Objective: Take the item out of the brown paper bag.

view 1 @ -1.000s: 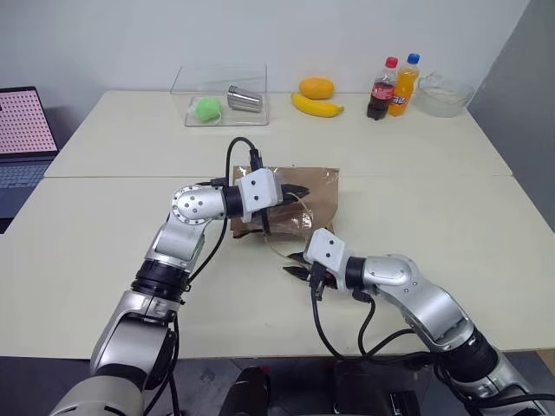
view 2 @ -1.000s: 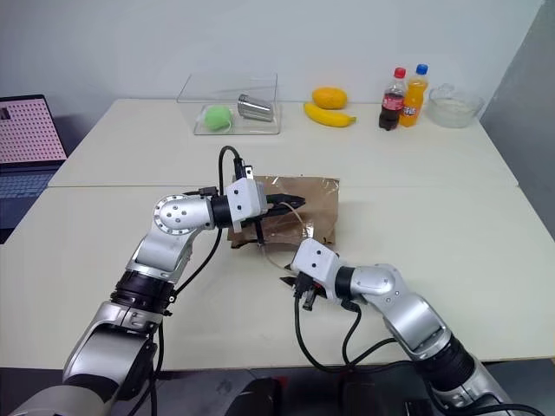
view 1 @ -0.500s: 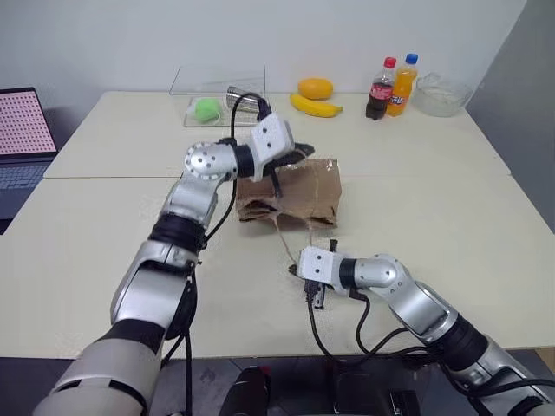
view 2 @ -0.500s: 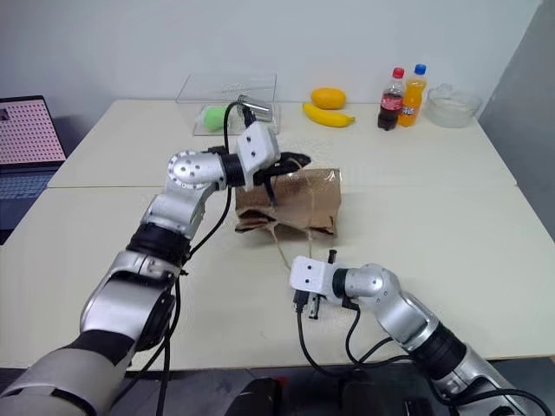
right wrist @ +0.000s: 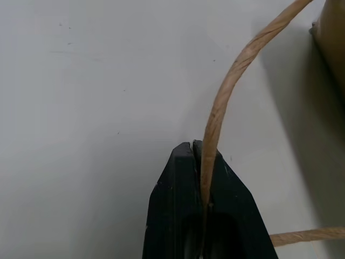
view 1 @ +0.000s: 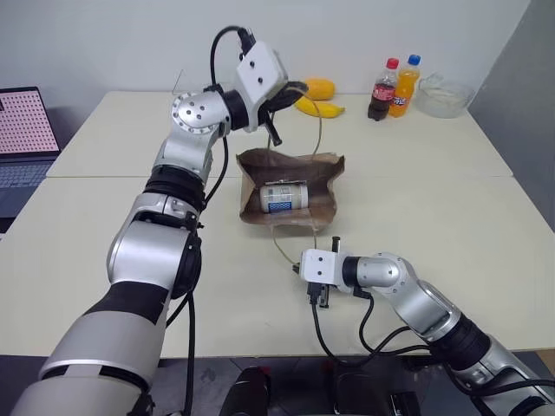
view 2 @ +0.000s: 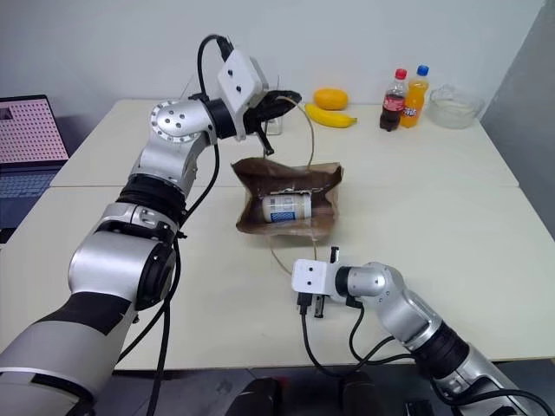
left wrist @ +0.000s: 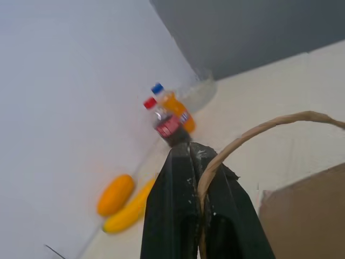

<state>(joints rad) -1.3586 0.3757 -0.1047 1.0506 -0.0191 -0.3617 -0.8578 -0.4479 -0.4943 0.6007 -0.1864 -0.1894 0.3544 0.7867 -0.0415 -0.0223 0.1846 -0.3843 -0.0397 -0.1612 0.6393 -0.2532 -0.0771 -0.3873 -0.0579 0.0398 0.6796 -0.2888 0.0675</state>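
The brown paper bag [view 1: 314, 198] lies on the table with its mouth pulled open toward me. Inside it lies the item [view 1: 284, 198], a stubby whitish bottle with a blue-and-white label, on its side. My left gripper [view 1: 295, 93] is raised above the bag's far side, shut on one thin tan handle [left wrist: 259, 129] that runs taut down to the bag. My right gripper [view 1: 297, 269] is low over the table in front of the bag, shut on the other handle [right wrist: 232, 75].
At the back of the table are a mango [view 1: 317, 87], a banana [view 1: 323, 107], a cola bottle [view 1: 379, 90], an orange soda bottle [view 1: 404, 85] and a glass bowl [view 1: 444, 94]. A clear box [view 2: 192, 85] sits behind my left arm. A laptop [view 1: 22, 130] is far left.
My left gripper has risen and moved away from me with its handle, pulling the bag's mouth open so the bottle inside shows. My right gripper stayed low on the other handle.
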